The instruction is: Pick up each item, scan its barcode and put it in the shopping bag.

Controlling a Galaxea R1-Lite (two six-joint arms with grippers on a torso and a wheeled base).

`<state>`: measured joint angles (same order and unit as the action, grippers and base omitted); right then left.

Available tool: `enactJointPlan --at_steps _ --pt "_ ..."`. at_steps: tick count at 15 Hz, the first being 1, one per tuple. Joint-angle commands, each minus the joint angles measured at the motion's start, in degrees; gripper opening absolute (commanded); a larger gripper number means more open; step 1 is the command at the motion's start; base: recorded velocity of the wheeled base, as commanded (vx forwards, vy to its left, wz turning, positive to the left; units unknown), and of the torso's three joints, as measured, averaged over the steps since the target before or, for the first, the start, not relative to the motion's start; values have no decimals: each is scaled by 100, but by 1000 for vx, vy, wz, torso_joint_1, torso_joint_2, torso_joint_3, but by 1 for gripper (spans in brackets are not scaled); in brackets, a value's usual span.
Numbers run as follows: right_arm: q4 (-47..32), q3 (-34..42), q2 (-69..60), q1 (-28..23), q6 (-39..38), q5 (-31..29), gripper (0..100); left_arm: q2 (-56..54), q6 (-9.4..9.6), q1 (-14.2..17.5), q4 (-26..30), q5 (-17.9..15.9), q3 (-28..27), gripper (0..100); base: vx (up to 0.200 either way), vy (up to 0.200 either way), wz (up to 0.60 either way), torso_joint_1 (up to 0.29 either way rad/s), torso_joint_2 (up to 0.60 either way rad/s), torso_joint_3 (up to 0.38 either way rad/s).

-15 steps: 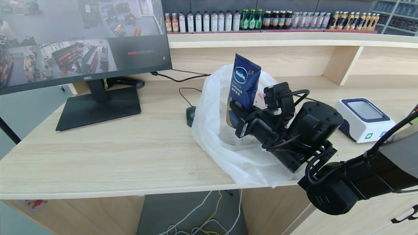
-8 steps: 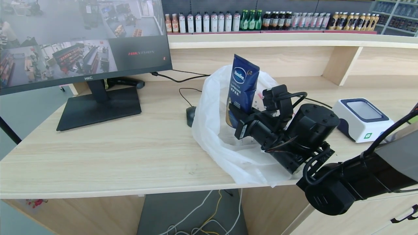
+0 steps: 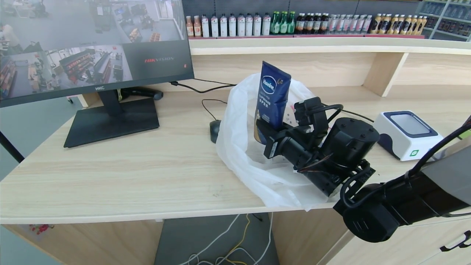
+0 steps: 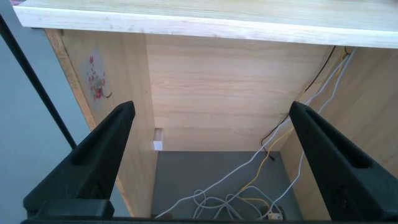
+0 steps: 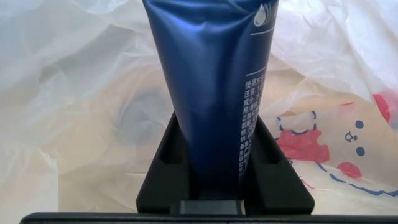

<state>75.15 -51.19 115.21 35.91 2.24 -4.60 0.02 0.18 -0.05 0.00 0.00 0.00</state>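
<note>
A dark blue lotion tube (image 3: 271,96) stands upright over the mouth of the white plastic shopping bag (image 3: 241,147) on the counter, its lower end clamped in my right gripper (image 3: 265,133). In the right wrist view the tube (image 5: 211,87) rises between the black fingers (image 5: 163,165), with bag film behind it and a printed packet (image 5: 336,146) inside the bag. My left gripper (image 4: 208,165) hangs below the counter edge, fingers spread wide around nothing, facing the wooden panel and floor cables.
A white barcode scanner (image 3: 408,134) sits right of the bag. A monitor (image 3: 92,44) on a black stand occupies the left; a mouse (image 3: 214,130) lies by the bag. A raised shelf (image 3: 331,48) runs along the back.
My right gripper and the tube have barely moved. The left arm has not visibly moved.
</note>
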Motion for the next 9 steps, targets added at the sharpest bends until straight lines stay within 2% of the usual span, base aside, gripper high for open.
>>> enactJointPlan --at_steps 1,6,9 --pt "61 -32 -34 3 -5 3 100 -2 -1 5 0 0 0 100 0 0 0 0 0 0" --pt "69 232 -447 39 13 -33 100 -2 -1 -4 0 0 0 100 0 0 0 0 0 0" --pt "105 944 -1062 39 39 -68 100 -2 -1 5 0 0 0 100 0 0 0 0 0 0"
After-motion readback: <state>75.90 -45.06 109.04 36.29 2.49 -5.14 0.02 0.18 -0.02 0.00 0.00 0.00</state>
